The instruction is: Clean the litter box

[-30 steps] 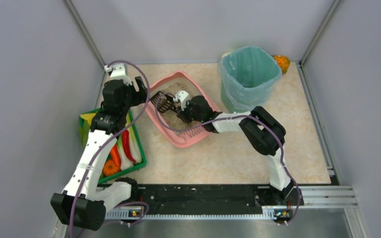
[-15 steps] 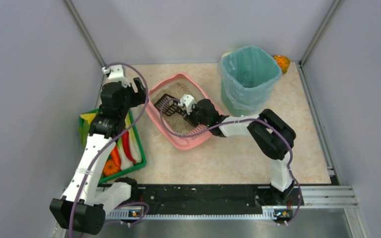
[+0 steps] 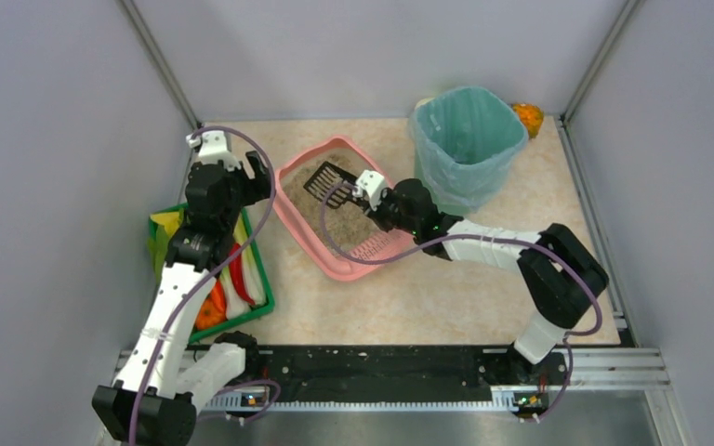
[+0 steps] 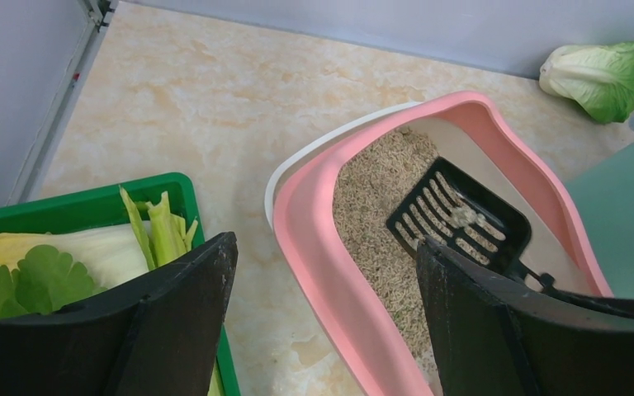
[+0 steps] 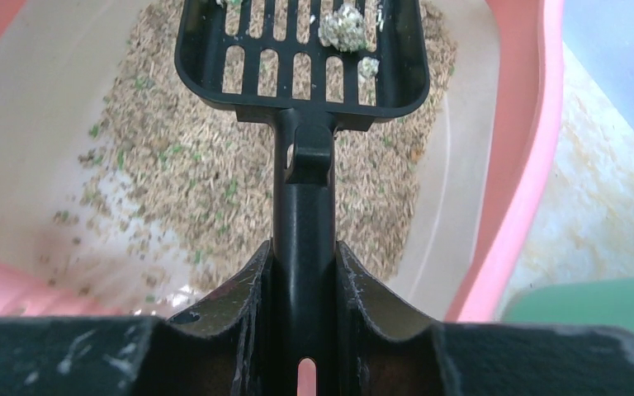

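Note:
The pink litter box (image 3: 288, 218) lies left of centre, with beige litter inside and its slotted ledge at the near end. My right gripper (image 3: 368, 191) is shut on the handle of a black slotted scoop (image 3: 325, 182). It holds the scoop over the litter at the far end. In the right wrist view the scoop (image 5: 301, 49) carries a few pale clumps (image 5: 343, 23), and my gripper (image 5: 304, 252) clamps its handle. My left gripper (image 3: 258, 178) is open at the box's left rim. In the left wrist view its gripper (image 4: 326, 243) has the pink rim (image 4: 314, 206) between its jaws, not touching.
A tall teal-lined bin (image 3: 469, 139) stands at the back right, close behind the right arm. A green tray (image 3: 258, 311) of vegetables sits at the left under the left arm. An orange item (image 3: 528, 117) lies behind the bin. A lettuce (image 4: 607, 70) lies near the back wall.
The right gripper has carried the scoop to the right and towards the far end of the box, with the arm stretching out rightward. The left gripper has barely moved.

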`<state>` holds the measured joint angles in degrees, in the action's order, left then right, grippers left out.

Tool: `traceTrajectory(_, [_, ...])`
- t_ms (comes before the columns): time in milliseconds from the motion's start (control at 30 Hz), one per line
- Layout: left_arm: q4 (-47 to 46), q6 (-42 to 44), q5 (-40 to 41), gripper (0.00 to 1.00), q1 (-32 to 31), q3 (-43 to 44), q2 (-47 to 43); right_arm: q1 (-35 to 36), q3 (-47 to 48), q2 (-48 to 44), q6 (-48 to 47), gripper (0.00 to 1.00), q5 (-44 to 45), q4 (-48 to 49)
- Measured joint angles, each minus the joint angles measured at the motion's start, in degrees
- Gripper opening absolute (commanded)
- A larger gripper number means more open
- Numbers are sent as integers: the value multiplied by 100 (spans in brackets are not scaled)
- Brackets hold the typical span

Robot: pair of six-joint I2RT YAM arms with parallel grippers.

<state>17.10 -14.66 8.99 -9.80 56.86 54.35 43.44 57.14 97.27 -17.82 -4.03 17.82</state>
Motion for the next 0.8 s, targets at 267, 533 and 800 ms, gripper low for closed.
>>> traceTrajectory(267, [-245, 35, 168, 84, 0, -238, -136, -35, 11, -435, -219, 0, -107, -649])
traceTrajectory(533, [-496, 44, 354, 84, 0, -507, -299, -66, 153, -953, -732, 0, -96, -1425])
traceTrajectory(800, [-660, 46, 396, 84, 0, -599, -385, -387, 262, -1180, -651, 0, -509, -1823])
